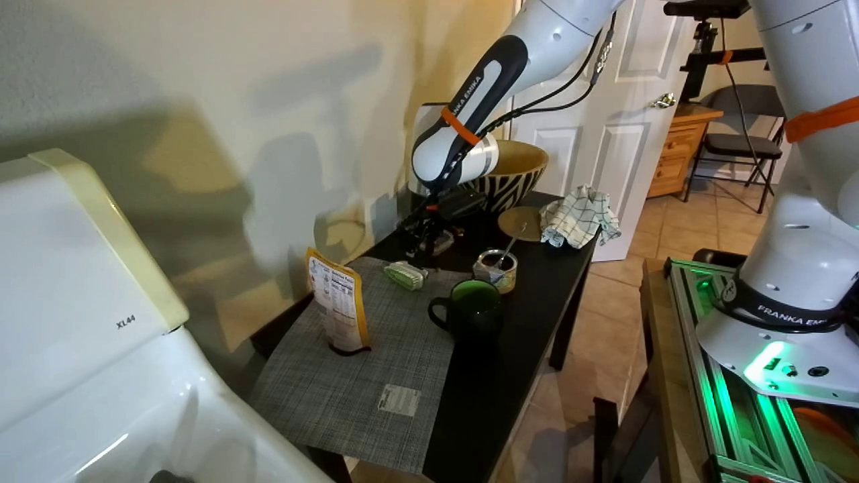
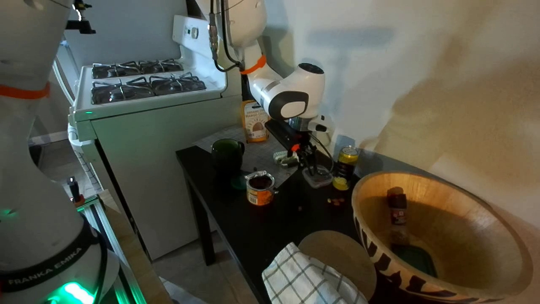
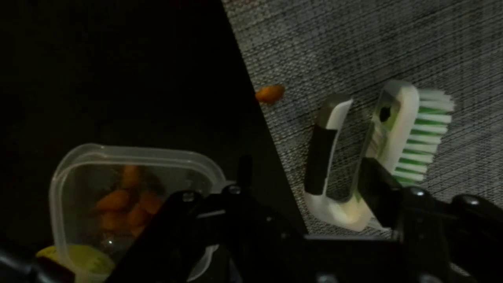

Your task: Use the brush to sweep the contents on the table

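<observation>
Lying on its side, the brush (image 3: 402, 129) rested on the grey mat (image 3: 444, 43) near the mat's edge, bristles turned sideways. A single orange morsel (image 3: 270, 94) lay near its handle; farther out, a clear tub (image 3: 149, 155) of similar morsels (image 3: 114, 201) stood on the black desk (image 2: 270, 230). The end effector (image 3: 308, 175) had its fingers moderately parted and apparently held nothing; in the wrist view one finger overlapped the brush head, but contact could not be told. An off-centre grasp might have caught only one bar of the brush and twisted it; a low sideways move might have tipped the tub or the nearby yellow can (image 2: 346, 166).
</observation>
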Controlling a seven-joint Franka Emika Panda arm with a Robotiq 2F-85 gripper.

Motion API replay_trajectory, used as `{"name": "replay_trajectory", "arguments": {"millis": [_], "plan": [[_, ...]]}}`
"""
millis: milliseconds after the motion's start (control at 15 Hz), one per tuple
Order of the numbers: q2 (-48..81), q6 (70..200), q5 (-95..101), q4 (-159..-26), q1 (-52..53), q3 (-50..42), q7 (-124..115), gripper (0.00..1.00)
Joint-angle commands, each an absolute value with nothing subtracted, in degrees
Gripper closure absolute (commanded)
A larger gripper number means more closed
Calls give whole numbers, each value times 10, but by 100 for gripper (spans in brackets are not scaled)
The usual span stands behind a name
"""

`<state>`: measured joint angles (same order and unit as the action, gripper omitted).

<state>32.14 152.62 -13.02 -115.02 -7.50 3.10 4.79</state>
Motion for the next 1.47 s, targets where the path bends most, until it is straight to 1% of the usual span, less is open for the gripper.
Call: {"name": "replay_trajectory", "arguments": {"millis": [0,67,200,267,333,400,467,533,600,667,733,800,867,933,1000,1067,1133,1200,1400], "plan": [[350,1503,-106,-1116,-45,15,5,30],[353,1501,-104,-1113,-41,14,-1,31],[360,1497,-106,-1107,-39,14,-10,40],[363,1492,-107,-1103,-38,14,-13,41],[366,1489,-107,-1100,-38,14,-15,53],[370,1486,-107,-1096,-39,13,-17,49],[374,1485,-107,-1092,-38,12,-19,49],[378,1484,-107,-1088,-38,11,-20,57],[382,1483,-105,-1083,-37,8,-23,52],[386,1483,-104,-1080,-36,7,-25,54],[388,1480,-103,-1075,-35,5,-28,59],[391,1475,-101,-1070,-33,2,-32,67],[393,1470,-98,-1066,-31,-1,-35,87],[394,1465,-94,-1063,-29,-3,-38,92],[395,1461,-91,-1060,-28,-4,-41,92],[394,1459,-86,-1058,-24,-7,-44,99],[392,1457,-82,-1059,-22,-9,-47,100],[386,1448,-72,-1063,-15,-14,-53,95],[343,1444,-8,-1100,30,-51,-87,95]]}}
